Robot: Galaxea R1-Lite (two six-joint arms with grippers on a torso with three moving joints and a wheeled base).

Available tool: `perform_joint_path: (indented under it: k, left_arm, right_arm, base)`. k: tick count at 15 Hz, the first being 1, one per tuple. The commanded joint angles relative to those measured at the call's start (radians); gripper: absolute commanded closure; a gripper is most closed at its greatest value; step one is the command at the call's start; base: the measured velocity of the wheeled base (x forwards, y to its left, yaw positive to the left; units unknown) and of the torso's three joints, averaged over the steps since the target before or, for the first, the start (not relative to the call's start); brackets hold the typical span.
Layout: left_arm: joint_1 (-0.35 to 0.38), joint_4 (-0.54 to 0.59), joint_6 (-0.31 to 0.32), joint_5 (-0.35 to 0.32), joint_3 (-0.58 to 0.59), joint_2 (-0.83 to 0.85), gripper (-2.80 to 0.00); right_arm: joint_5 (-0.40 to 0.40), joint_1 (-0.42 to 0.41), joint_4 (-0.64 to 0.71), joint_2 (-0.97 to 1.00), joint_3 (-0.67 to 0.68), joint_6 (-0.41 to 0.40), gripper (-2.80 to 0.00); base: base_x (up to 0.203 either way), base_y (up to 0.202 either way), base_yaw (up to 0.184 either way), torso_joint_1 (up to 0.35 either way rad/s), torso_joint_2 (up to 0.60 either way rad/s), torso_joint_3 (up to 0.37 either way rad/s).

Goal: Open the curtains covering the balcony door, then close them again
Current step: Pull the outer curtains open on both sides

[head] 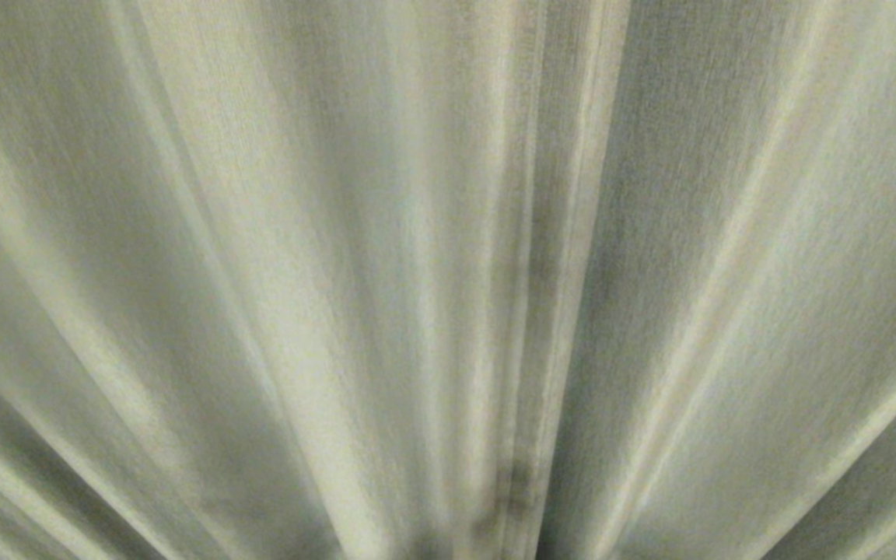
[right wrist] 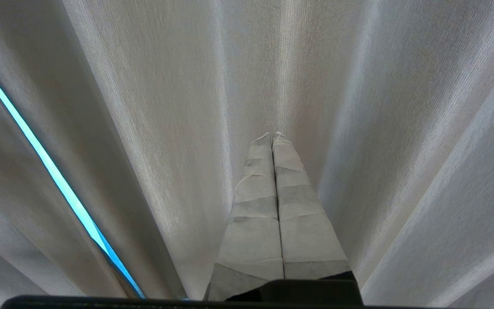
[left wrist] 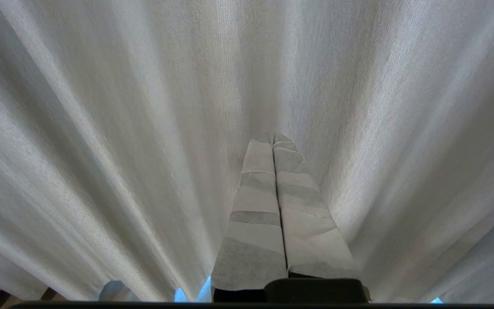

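Two pairs of tape-wrapped fingers, left gripper (left wrist: 272, 138) and right gripper (right wrist: 272, 136), each pressed together and holding nothing, point at the curtains (head: 339, 272); two pale beige-grey pleated drapes fill the head view, hemmed edges meeting at centre; one thin bright slit shows between folds.

The curtains (head: 300, 295) are seen as thick woven cloth, pale beige-grey, matt, with a fine grainy weave and soft pleats; a stitched hem is shown along the meeting edges in the head view; the left gripper (left wrist: 272, 138) is wrapped in matt whitish tape or paper-like strips, slightly creased, laid in overlapping bands; the right gripper (right wrist: 272, 136) is covered likewise; a smooth black base is seen behind each.
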Motion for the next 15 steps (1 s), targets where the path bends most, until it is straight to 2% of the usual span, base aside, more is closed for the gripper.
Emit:
perform_joint_path:
  k: [1,15]
  left_arm:
    - [0.000,0.001,0.001,0.001,0.000,0.000,0.00]
    - [0.000,0.001,0.000,0.001,0.000,0.000,0.00]
  right_arm:
    - [0.000,0.000,0.000,0.000,0.000,0.000,0.00]
    - [0.003,-0.001,0.002,0.000,-0.002,0.002,0.00]
  base:
    - [0.000,0.000,0.000,0.000,0.00,0.000]
    - [0.000,0.000,0.000,0.000,0.00,0.000]
